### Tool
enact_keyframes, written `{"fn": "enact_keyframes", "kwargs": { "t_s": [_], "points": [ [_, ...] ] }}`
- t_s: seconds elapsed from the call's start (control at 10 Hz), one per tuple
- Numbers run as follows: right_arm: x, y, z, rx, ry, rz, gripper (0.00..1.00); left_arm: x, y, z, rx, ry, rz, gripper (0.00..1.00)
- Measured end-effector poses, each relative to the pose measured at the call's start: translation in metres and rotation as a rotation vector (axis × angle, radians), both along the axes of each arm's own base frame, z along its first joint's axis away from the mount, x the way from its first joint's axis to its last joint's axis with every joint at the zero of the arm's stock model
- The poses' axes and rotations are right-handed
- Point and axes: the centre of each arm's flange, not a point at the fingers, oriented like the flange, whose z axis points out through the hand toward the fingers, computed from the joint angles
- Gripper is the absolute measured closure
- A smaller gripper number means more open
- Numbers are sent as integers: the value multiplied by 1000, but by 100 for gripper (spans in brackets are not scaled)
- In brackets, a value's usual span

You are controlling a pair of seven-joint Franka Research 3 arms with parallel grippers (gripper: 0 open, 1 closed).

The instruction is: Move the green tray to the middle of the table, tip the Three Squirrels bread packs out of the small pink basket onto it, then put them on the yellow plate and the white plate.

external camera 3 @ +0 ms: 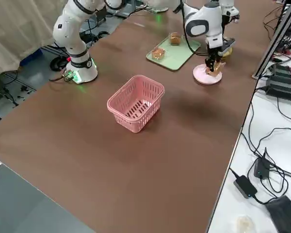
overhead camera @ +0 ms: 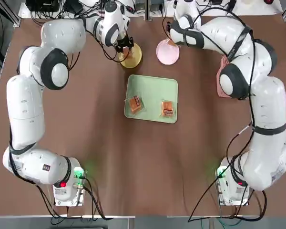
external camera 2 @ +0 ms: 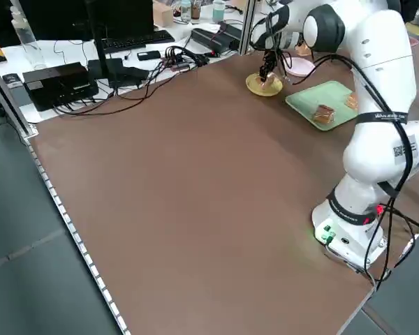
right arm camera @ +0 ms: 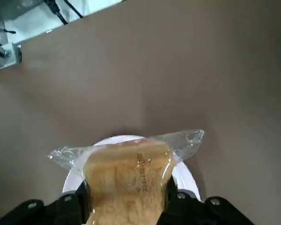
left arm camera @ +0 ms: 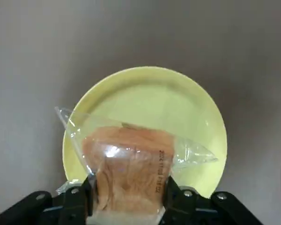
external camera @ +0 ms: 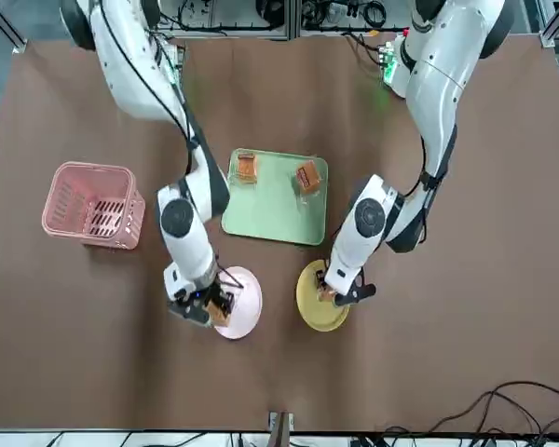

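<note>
The green tray [overhead camera: 152, 90] lies mid-table with two bread packs [overhead camera: 135, 103] on it. Beyond it, toward the table's far edge, sit the yellow plate [overhead camera: 133, 58] on the left and the white plate [overhead camera: 167, 53] on the right. The small pink basket [external camera: 91, 205] stands near the right edge.

Left arm's fingers [external camera 2: 267, 73] over yellow plate [external camera 2: 263, 85]; green tray [external camera 2: 321, 102] alongside carries bread pack [external camera 2: 325, 112].

My two arms are glossy white with rounded shells and dark grey joint bands. Black cables run along them. My bases, at the table's [overhead camera: 143, 157] near edge, glow green, the left one also red.
</note>
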Motion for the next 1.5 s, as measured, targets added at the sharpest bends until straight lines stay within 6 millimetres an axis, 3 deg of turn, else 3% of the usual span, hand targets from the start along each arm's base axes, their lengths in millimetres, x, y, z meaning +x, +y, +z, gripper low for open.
{"fn": "enact_keyframes", "kwargs": {
  "t_s": [0.2,0.6,0.9,1.0,1.1,1.3,1.5],
  "points": [
    [-2,11,-14,-5,14,18,40,2,-1,-6,-2,0,2,49],
    [-15,27,-33,-29,65,48,50,8,-5,-16,13,-15,-1,47],
    [-22,38,-40,-35,73,67,48,11,-6,-14,9,-23,1,7],
    [-23,40,-39,-34,72,70,38,12,-6,-12,7,-26,2,0],
    [-22,41,-38,-35,73,71,24,14,-6,-9,5,-31,4,0],
    [-22,39,-37,-46,93,67,22,15,0,10,50,7,4,0],
    [-21,36,-36,-49,97,63,20,1,-1,51,95,40,-13,0]
  ]
}}
